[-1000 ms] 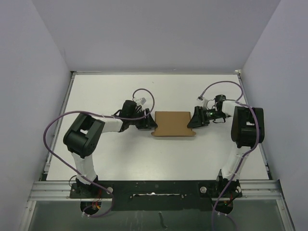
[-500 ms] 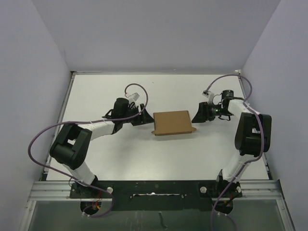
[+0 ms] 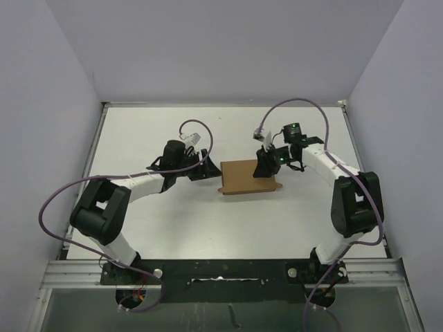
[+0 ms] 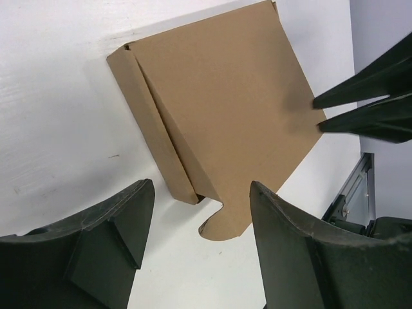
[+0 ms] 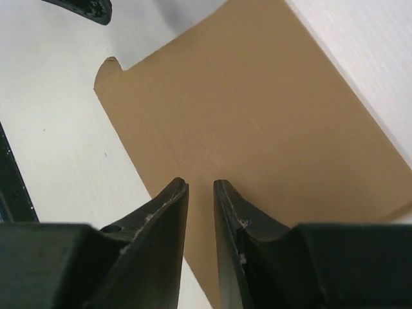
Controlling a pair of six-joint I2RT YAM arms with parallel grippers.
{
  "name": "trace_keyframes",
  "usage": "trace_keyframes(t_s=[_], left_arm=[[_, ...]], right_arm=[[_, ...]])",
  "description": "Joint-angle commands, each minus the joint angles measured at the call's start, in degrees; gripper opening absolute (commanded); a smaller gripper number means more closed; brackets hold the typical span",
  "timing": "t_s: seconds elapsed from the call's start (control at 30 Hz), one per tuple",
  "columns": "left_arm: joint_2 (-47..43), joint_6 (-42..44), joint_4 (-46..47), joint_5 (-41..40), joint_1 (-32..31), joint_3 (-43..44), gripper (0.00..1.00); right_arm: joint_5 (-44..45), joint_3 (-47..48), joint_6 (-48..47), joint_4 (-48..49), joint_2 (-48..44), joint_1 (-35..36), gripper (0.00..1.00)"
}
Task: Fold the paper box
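Note:
The paper box (image 3: 242, 178) lies flat on the white table as a small brown rectangle, with a folded flap along its left side (image 4: 154, 129) and a rounded tab at a corner (image 4: 225, 225). My left gripper (image 3: 208, 171) sits just off the box's left edge, open, with that corner in front of its wide gap (image 4: 201, 190). My right gripper (image 3: 265, 168) is over the box's right end, tips pointing down at the brown surface (image 5: 200, 183). Its fingers are a narrow gap apart with nothing between them. The box fills most of the right wrist view (image 5: 257, 109).
White table (image 3: 152, 131) enclosed by pale walls on three sides. A black and metal rail (image 3: 221, 273) with the arm bases runs along the near edge. Purple cables (image 3: 62, 200) loop off both arms.
My right arm swung left from beside the box's right edge to over its right end, and its jaws narrowed. The left arm stretched out earlier, then held almost still. The box turned slightly.

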Motion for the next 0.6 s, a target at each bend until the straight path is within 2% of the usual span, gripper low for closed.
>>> trace_keyframes(t_s=[0.0, 0.13, 0.37, 0.57], left_arm=[[1.1, 0.7, 1.0, -0.1, -0.9, 2.8, 0.59], [3.6, 0.5, 1.9, 0.0, -1.0, 2.3, 0.59], [6.3, -0.2, 3.7, 0.0, -1.6, 2.2, 0.60], [8.8, -3.0, 7.2, -0.2, -2.4, 1.2, 0.62]], right_arm=[[5.7, 3.5, -1.7, -0.1, 5.1, 4.3, 0.21], [9.4, 4.8, -2.2, -1.6, 9.0, 6.1, 0.15], [12.5, 5.4, -2.3, -2.9, 12.4, 6.4, 0.14], [11.4, 5.7, -2.1, -3.3, 13.1, 6.4, 0.14]])
